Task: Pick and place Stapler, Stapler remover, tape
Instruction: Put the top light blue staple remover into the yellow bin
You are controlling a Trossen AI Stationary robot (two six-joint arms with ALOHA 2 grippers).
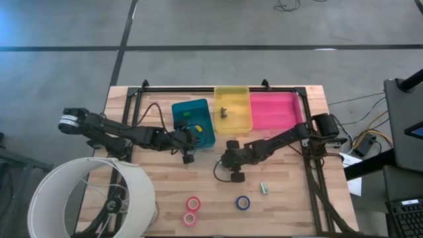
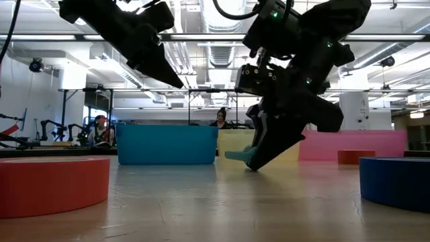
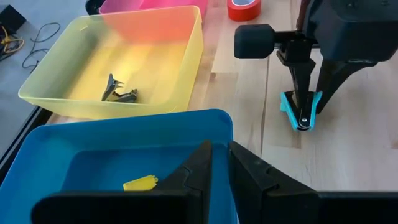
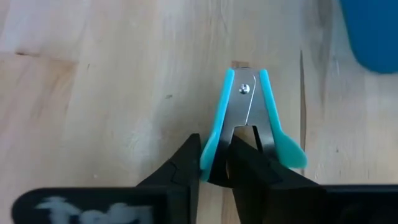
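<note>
The teal and metal staple remover [image 4: 245,109] sits in my right gripper [image 4: 214,165], mid-table in front of the yellow bin [image 1: 233,109]; it shows too in the left wrist view as the remover [image 3: 300,112]. My left gripper [image 3: 219,163] is shut and empty, hovering at the near rim of the blue bin [image 1: 193,122]. Two pinkish-red tape rolls [image 1: 193,203] [image 1: 190,218] and a dark blue roll [image 1: 243,202] lie flat near the table's front edge. Another red roll [image 3: 244,9] lies by the pink bin [image 1: 274,111]. My right gripper pinches one teal arm of the staple remover [image 4: 209,146] between its two fingers; the other teal arm [image 4: 287,149] stays outside them. The fingers come from above, pointing steeply down. The remover's hinge end [image 3: 303,124] points away from the gripper, along the table; whether it touches the wood I cannot tell.
A dark staple remover [image 3: 118,93] lies in the yellow bin and a small yellow object [image 3: 140,183] in the blue bin. A small pale item [image 1: 264,188] lies on the table right of the rolls. A large white lampshade [image 1: 92,198] covers the near left corner.
</note>
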